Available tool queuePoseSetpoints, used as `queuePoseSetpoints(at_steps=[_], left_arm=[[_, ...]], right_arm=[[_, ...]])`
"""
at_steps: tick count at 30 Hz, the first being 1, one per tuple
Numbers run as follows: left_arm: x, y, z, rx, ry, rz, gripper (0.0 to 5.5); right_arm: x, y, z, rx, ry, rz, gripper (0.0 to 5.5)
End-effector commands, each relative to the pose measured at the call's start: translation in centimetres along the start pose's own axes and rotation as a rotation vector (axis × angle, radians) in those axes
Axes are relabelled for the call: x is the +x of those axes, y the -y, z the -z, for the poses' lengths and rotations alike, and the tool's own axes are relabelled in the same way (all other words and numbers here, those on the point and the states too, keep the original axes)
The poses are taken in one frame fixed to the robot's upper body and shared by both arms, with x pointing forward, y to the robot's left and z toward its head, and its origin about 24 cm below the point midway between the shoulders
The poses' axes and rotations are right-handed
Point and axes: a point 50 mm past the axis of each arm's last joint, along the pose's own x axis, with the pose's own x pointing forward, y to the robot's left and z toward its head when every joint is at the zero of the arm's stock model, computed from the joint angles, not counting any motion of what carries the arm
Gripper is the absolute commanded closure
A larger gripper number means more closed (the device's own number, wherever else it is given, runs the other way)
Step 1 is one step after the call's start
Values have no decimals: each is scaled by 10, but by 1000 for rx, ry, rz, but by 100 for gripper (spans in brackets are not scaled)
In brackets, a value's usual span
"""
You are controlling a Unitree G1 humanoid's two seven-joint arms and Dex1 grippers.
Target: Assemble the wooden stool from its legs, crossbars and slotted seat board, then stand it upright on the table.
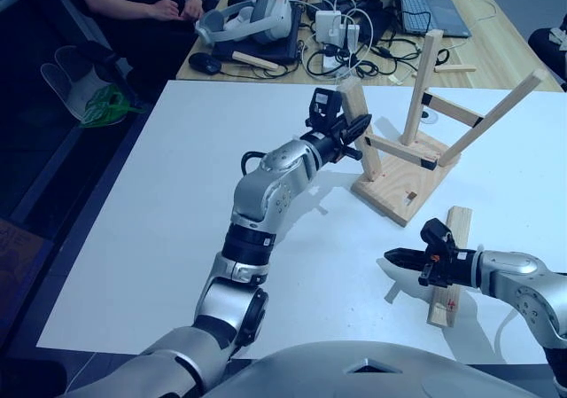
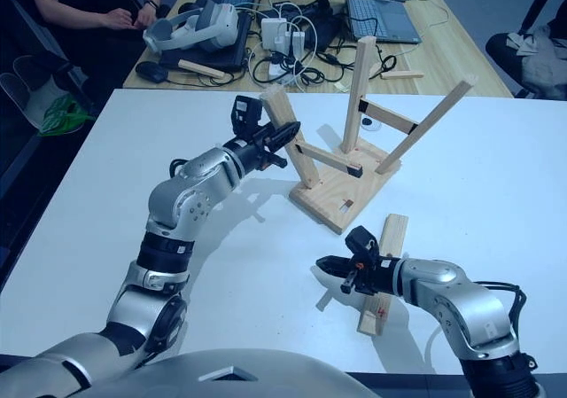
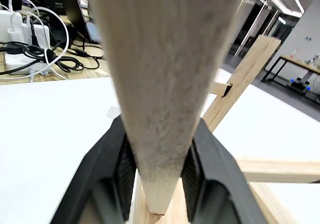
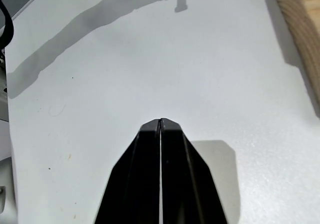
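Masking left gripper (image 3: 159,149): clamped stool leg (image 3: 160,74)

Wide open table (image 1: 159,238) on the left. On the right, the upside-down stool (image 1: 394,199) (legs sticking up) and a loose wooden bar (image 1: 459,222) near it block the way.

Stool (image 1: 399,190) on table (image 1: 177,194), rear-ctr; loose leg (image 1: 459,225) in front.

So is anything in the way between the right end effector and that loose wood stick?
Nothing visible. The stick lies on the white table just behind the right end effector. The wrist crosses over it, and the shut tips point away.
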Motion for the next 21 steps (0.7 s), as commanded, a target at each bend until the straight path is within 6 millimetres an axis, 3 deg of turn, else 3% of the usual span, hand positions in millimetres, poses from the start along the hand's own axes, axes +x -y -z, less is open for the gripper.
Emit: queuePoseSetpoints(at_steps=[1, 3, 9, 13, 16, 21], left_arm=[[4, 3, -2, 71, -117, 32, 448], [5, 3, 2, 92, -172, 43, 448], [9, -2, 40, 148, -345, 81, 448], [10, -22, 65, 39, -430, 42, 448], [5, -37, 59, 21, -432, 18, 448], [-22, -68, 27, 48, -399, -43, 448]], right_arm=[[5, 0, -6, -15, 27, 20, 550], [8, -2, -8, -10, 42, 22, 550], [17, -6, -14, -2, 76, 19, 550], [21, -8, -16, 4, 90, 8, 550], [23, -9, -16, 8, 97, 4, 550], [24, -9, -17, 19, 112, 6, 550]])
